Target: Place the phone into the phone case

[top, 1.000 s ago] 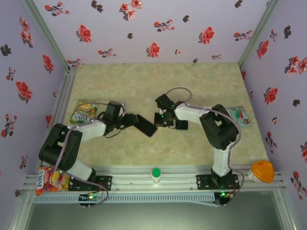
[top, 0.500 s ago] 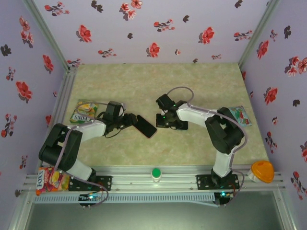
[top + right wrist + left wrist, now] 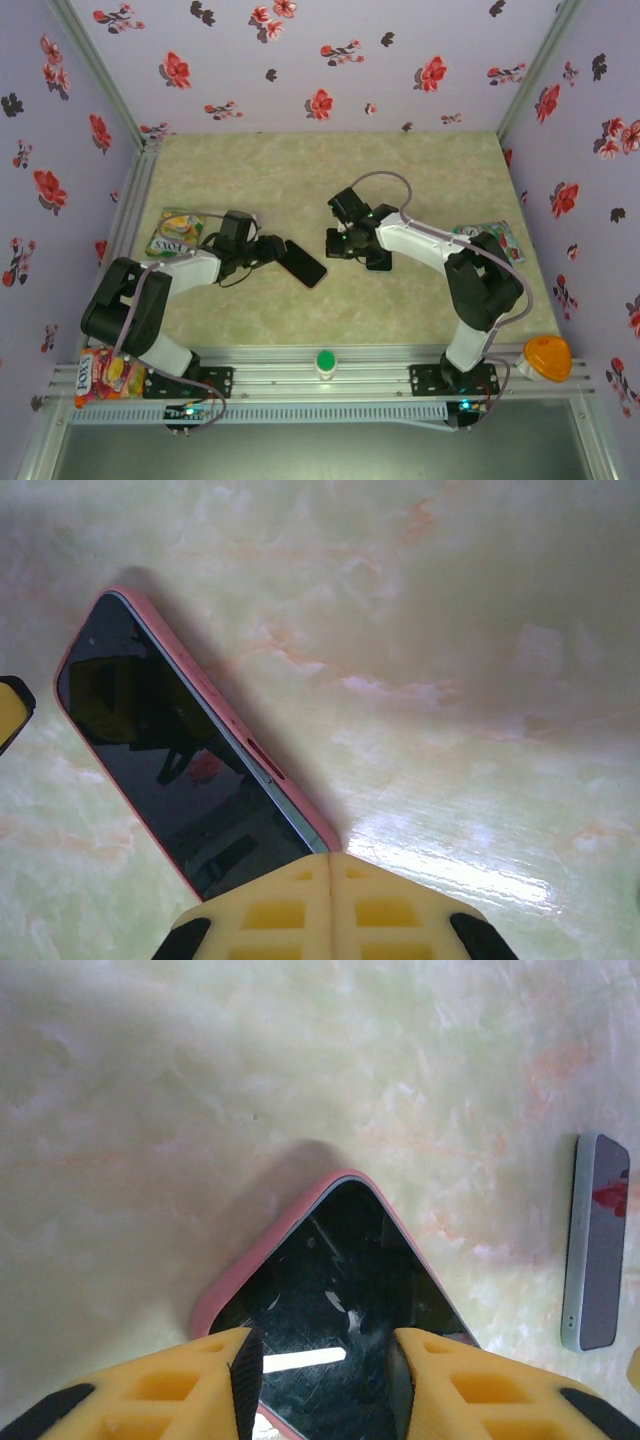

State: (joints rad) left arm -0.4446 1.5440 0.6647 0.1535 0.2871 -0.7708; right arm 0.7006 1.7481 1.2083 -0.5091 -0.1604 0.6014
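Your left gripper (image 3: 264, 251) is pinching the pink phone case (image 3: 303, 263) at one end. In its wrist camera you see the two yellow fingers (image 3: 215, 1370) parted, with the black, scuffed screen of the phone in the case running between them. The case's free corner points away over the marbled green table (image 3: 300, 170). A shadow lies on the table along the case's far edges, so the case looks raised rather than lying flat. Another phone (image 3: 597, 1240) lies apart from the case, off to its right in that view, grey-blue along its edge, with a glossy face catching a red reflection. From the top camera you find it as a dark slab on the right of the case, partly under the right arm. Your right gripper (image 3: 328, 865) has its fingers pressed together with nothing between them. Its tips sit at the free end of the case, and you cannot tell whether they touch it. In the right wrist view one yellow finger of the left gripper peeks in just left of the case.
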